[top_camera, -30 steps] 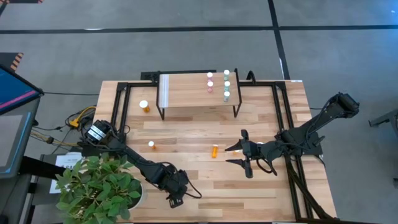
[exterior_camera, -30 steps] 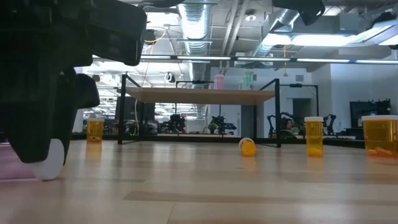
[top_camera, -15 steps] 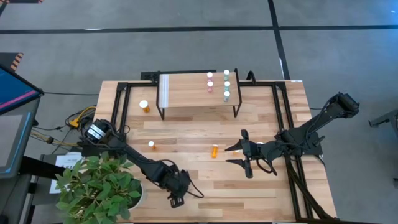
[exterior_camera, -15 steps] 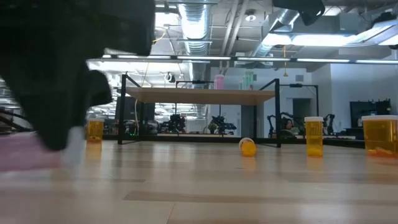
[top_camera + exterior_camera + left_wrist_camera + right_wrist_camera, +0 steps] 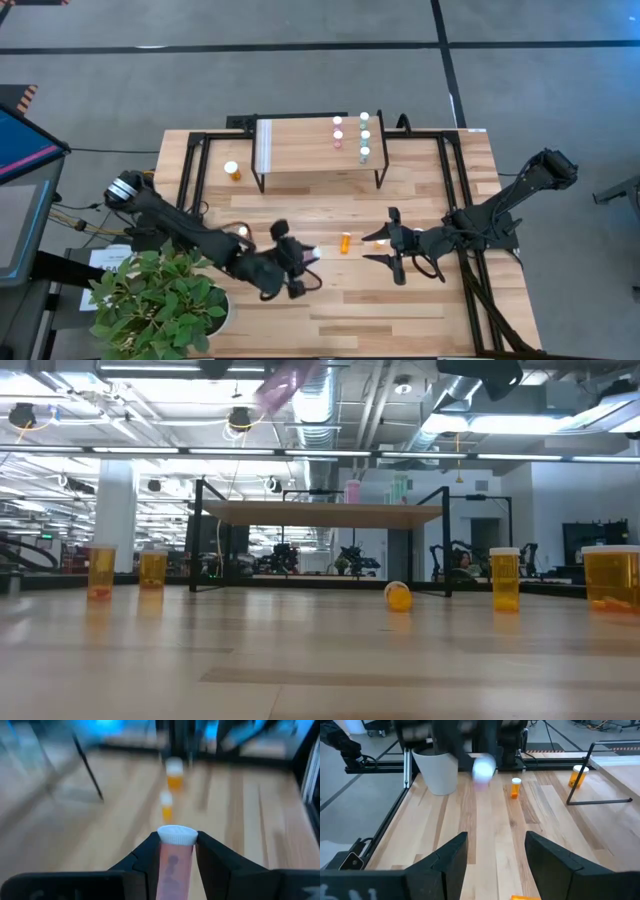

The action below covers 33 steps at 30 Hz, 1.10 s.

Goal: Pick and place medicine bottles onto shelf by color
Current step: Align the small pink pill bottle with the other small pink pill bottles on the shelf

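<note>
1. Left claw (image 5: 176, 851) is clamped on a pink bottle (image 5: 175, 860), white cap forward; in the high view it sits over the middle of the worktop (image 5: 330, 300), in front of the shelf (image 5: 300, 150).
2. Right claw (image 5: 385, 248) waits with fingers apart, holding nothing, right of centre, just beside a lying orange bottle (image 5: 346, 242).
3. Done: five small bottles stand at the shelf's right end in two rows, pink (image 5: 337, 131) on one side and pale green (image 5: 365, 135) on the other.
4. Left: the held pink one, the lying orange one, a small orange bottle (image 5: 243, 233) near the left arm, and a larger orange bottle (image 5: 232, 171) left of the shelf. Low view shows more orange bottles at both sides, possibly the same ones; hard to match.
5. Judged roughly halfway; no orange on the shelf yet.
6. Room: the shelf's middle is bare, with the white ridged strip (image 5: 265, 146) at its left end. The worktop between claw and shelf is open.
7. Watch: black frame rails (image 5: 190, 170) flank the shelf, a plant (image 5: 160, 300) sits at the near-left corner, and the standing pink row is close to any drop spot.
</note>
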Available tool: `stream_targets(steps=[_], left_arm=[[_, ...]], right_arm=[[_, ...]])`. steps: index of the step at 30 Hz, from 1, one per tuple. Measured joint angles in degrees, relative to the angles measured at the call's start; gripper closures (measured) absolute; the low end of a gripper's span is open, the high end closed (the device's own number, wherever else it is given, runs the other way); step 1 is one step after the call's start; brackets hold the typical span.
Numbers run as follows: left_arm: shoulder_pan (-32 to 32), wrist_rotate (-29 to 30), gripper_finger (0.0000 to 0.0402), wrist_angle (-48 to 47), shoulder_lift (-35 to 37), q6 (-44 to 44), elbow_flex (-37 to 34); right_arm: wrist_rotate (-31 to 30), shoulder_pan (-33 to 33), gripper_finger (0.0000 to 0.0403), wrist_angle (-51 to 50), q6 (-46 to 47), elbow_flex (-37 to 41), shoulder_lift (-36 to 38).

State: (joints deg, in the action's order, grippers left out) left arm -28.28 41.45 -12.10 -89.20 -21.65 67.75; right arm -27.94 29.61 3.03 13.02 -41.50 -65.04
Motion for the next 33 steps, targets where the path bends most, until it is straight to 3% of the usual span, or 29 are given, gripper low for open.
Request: stream_targets(steps=[4,8,18,26,33], left_arm=[[4.2,-3.9,0.0308,12.4,1.6,13.0,-0.7],[10.2,-14.2,0.0308,22.7,1.6,20.0,-3.9],[28.1,-26.2,0.0307,51.7,0.6,24.0,-15.5],[38.4,-34.0,0.0307,63.5,-8.0,19.9,-16.2],[41.3,-30.6,0.0307,67.5,-15.2,18.2,-14.5]], right_arm=[[0.0,0.0,0.0186,0.0,0.0,0.0,0.0],[0.0,0.1,0.0186,-0.2,0.0,0.0,0.0],[-0.6,2.1,0.0186,-0.4,-0.9,0.0,0.3],[-0.7,1.5,0.0186,-0.4,-1.0,0.0,0.3],[-0.7,1.4,0.0186,-0.5,0.0,0.0,0.2]])
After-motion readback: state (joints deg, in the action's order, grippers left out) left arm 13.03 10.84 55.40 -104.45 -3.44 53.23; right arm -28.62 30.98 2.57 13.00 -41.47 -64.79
